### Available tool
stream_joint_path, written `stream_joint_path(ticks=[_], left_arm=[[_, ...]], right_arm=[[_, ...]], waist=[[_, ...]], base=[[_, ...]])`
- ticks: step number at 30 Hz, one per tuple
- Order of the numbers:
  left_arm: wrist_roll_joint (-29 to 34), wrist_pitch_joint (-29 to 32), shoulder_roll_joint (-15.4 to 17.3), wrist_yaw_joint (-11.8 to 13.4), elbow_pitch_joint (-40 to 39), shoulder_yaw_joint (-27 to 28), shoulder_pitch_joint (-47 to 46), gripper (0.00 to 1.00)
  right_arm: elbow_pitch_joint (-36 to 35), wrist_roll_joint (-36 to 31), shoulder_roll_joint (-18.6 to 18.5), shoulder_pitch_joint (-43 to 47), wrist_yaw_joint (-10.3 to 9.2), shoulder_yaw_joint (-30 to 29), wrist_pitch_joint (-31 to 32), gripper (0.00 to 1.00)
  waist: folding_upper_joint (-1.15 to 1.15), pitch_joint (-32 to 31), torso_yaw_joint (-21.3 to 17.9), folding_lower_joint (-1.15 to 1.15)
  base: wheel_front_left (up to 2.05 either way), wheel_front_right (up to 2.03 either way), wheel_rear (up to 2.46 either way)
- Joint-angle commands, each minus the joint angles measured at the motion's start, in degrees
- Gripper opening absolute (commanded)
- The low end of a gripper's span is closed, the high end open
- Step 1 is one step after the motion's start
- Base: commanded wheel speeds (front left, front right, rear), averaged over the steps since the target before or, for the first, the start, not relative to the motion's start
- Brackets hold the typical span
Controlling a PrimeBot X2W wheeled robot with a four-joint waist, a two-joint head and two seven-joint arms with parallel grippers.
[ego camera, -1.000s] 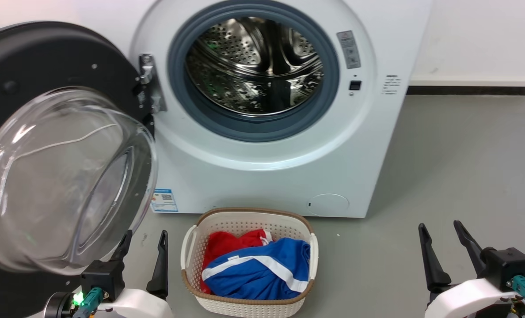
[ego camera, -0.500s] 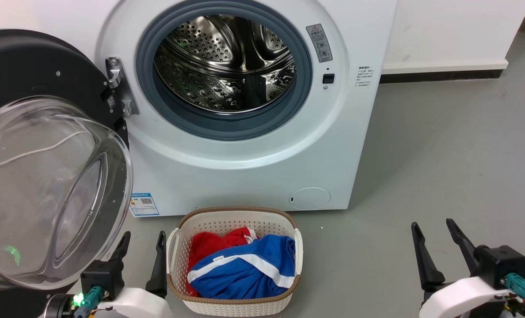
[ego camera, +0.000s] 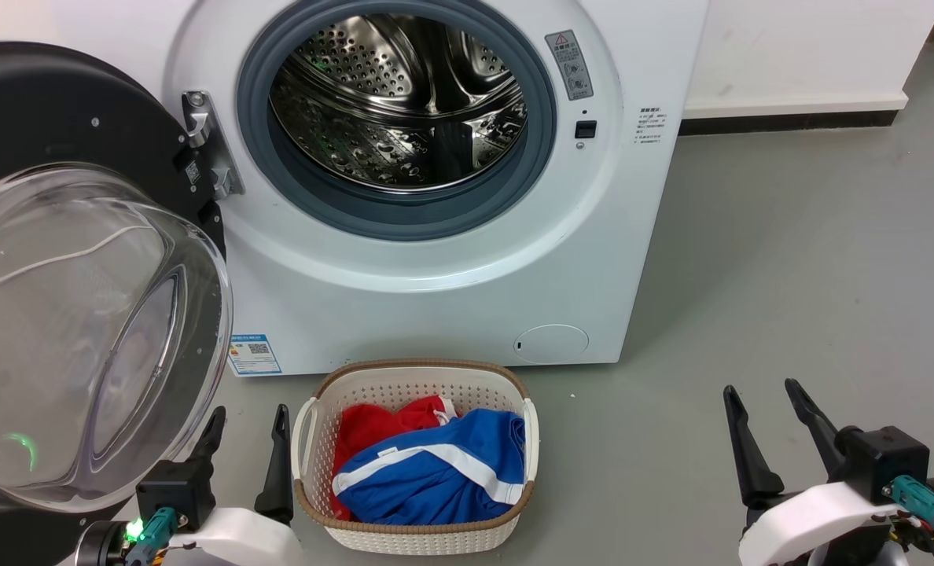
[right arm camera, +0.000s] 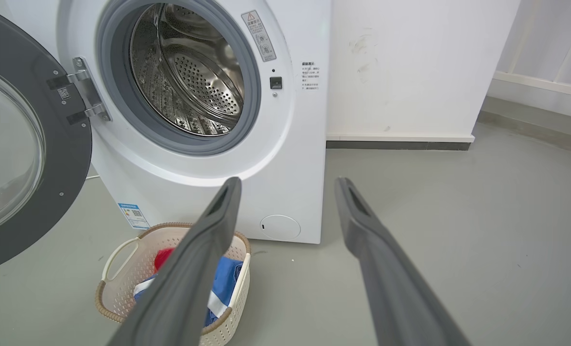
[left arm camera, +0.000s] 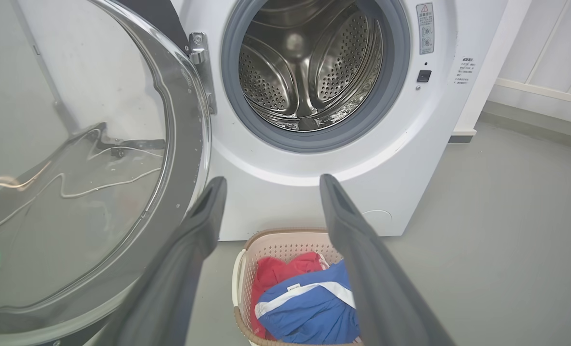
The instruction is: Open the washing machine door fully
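Note:
The washing machine door (ego camera: 50, 118) stands swung out to the left on its hinge (ego camera: 204, 145), black rim facing me and its clear glass bowl (ego camera: 82, 338) bulging forward. The steel drum opening (ego camera: 396, 102) is uncovered. The door (left arm camera: 98, 158) also shows in the left wrist view, and the door (right arm camera: 69, 158) at the left of the right wrist view. My left gripper (ego camera: 247, 420) is open at the lower left, just below the glass bowl and apart from it. My right gripper (ego camera: 762, 397) is open at the lower right over the floor, holding nothing.
A white plastic basket (ego camera: 310, 432) with red and blue clothes (ego camera: 435, 464) sits on the grey floor in front of the white machine (ego camera: 451, 306). A white wall with a dark skirting (ego camera: 789, 122) runs to the right, with open floor (ego camera: 789, 275) before it.
The whole head picture has shifted a little, so the camera moved. The door, the basket and both open grippers keep their places relative to each other.

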Motion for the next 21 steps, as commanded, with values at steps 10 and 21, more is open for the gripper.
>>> stream_joint_path(ticks=[10,21], left_arm=[[0.3,-0.4,0.3,0.1,0.5,-0.5,-1.3,1.0],[-3.1,0.7,-1.3,-0.9,1.4,0.3,0.1,0.0]], right_arm=[[0.5,0.3,0.1,-0.9,0.01,-0.1,-0.6,1.0],[2.3,4.6,0.0,0.1,0.0,-0.3,0.1,0.0]], waist=[[0.0,0.4,0.4,0.0],[0.0,0.4,0.6,0.0]], base=[[0.0,0.0,0.0],[0.0,0.0,0.0]])
